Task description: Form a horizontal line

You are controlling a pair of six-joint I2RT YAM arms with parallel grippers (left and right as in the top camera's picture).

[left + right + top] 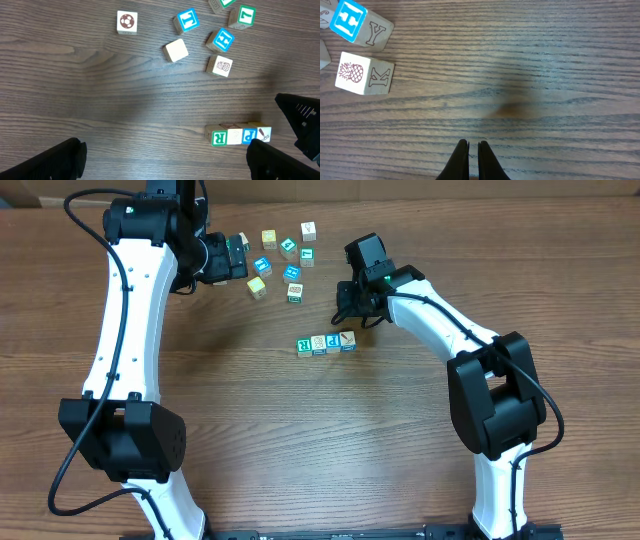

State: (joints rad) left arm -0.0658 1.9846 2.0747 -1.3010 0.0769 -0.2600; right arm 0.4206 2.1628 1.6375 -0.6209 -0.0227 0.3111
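Observation:
Four small letter cubes stand side by side in a horizontal line at mid-table, rising slightly to the right. In the left wrist view the horizontal line shows a green R, a pale patterned face, a blue P and a white face with a mark. My right gripper hovers just above and to the right of the line, and my right gripper shows its fingers shut over bare wood, holding nothing. My left gripper is up at the back left, and my left gripper is wide open and empty.
Several loose cubes lie scattered behind the row, among them a pineapple cube, a blue H cube, a plain pale cube and a football cube. The right arm edges into the left wrist view.

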